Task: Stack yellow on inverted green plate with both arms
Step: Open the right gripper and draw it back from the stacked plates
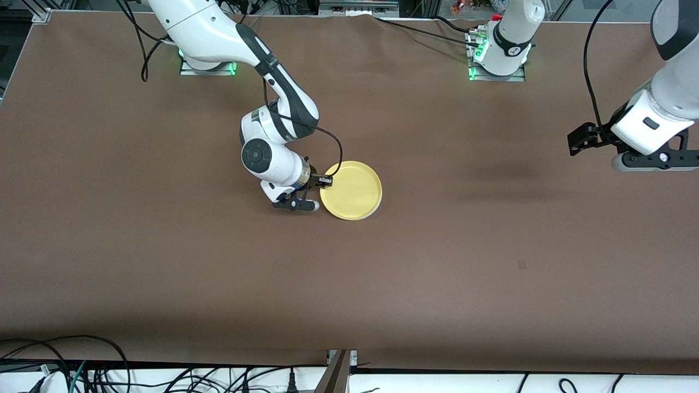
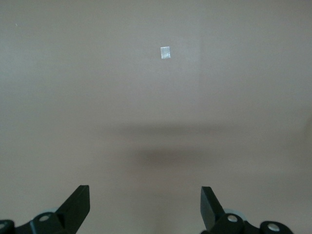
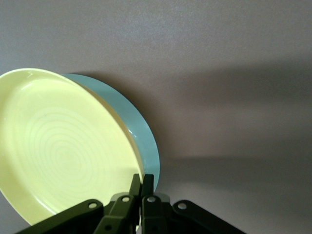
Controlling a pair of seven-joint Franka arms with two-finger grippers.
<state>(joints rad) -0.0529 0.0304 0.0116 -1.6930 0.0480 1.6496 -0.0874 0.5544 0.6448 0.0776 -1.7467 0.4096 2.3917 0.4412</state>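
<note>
Yellow (image 1: 352, 190) lies mid-surface, apparently on the green plate (image 3: 146, 141), which shows only as a sliver under it. Right pincer (image 1: 323, 183) at yellow's 9 o'clock rim, pinched narrow on the rim. Left pincer (image 2: 145, 207) spread wide, holding nothing, waits over bare surface (image 1: 491, 245). Plate probably light, stiff, slick plastic; rim is the only grip.

Yellow (image 1: 352, 189) lies on green plate (image 3: 146, 141), mid-table (image 1: 491, 245).
</note>
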